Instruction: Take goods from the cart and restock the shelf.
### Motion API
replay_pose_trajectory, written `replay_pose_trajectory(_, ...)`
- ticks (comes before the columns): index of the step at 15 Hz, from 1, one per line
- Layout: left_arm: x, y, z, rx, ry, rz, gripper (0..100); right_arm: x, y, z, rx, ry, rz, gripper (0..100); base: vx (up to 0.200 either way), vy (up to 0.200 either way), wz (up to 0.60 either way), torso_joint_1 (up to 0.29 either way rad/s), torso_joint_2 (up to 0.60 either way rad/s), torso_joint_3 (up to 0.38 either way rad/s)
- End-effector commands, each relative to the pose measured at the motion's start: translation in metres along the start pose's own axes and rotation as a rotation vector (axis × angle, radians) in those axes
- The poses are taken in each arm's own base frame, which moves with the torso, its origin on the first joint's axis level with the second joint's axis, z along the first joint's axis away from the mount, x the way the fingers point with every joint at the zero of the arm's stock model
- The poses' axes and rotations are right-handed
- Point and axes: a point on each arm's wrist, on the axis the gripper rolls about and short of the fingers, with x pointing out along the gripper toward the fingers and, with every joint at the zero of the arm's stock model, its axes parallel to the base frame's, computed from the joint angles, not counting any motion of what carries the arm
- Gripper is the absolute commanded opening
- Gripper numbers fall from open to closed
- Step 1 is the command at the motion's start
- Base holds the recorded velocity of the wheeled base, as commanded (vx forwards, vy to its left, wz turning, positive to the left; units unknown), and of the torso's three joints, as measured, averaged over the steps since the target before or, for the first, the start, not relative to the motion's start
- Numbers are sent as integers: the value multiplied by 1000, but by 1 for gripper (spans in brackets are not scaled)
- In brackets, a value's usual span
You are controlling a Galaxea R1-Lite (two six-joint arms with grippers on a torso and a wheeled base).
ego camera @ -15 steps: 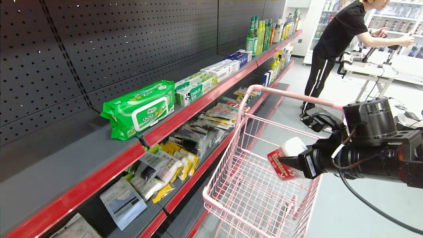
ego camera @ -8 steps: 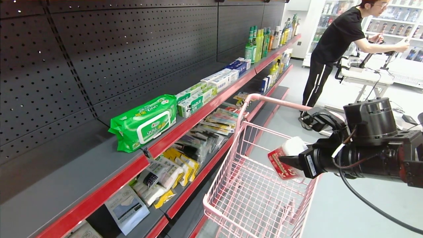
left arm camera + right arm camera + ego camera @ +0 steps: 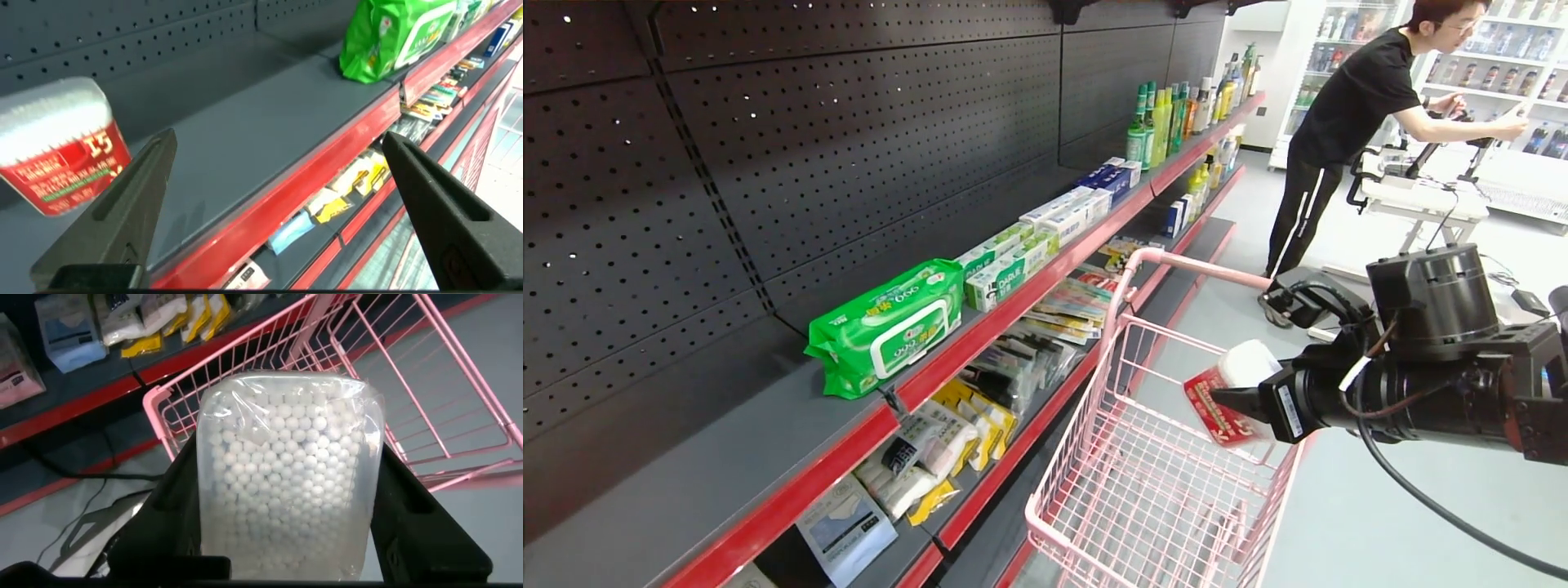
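Only the camera has moved since the earlier frames: the whole head view has slid, shelf and goods together, and the right arm keeps its place. From the head, the right pincer (image 3: 1232, 398) is clenched on a clear plastic tub of white cotton swabs with a red label (image 3: 1245, 363). It holds the tub above the pink wire cart (image 3: 1045, 523) near its right rim, long axis tilted, white end up and red end down toward the basket. The grey shelf board with a red front edge (image 3: 727, 457) lies well apart to the robot's left of the tub, with a bare stretch on the near side of the soft green pack of wet wipes (image 3: 886, 327). I judge the coming move a carry leftward across the cart to that stretch. From the left wrist, the left pincer (image 3: 278, 220) hangs released close over that same board (image 3: 270, 122), so the left arm is nearer the shelf though the right holds the goods. A second red-labelled tub (image 3: 61, 143) seems to stand there, and the green pack (image 3: 400, 37) lies farther along. From the right wrist, the tub (image 3: 282, 474) sits gripped between both fingers, the cart (image 3: 154, 404) beyond. Tub and pack carry printed labels; I leave the print unread.
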Motion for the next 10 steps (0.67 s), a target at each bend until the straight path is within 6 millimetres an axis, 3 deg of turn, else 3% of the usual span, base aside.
replay_pose_trajectory(1, 0, 0, 0, 0, 1, 0, 100, 1, 0, -1, -4, 5, 1, 0, 0, 0, 0, 159, -364, -198)
replay_pose_trajectory(10, 0, 0, 0, 0, 1, 0, 100, 2, 1, -4, -30, 17, 5, 0, 0, 0, 0, 146, -314, -171)
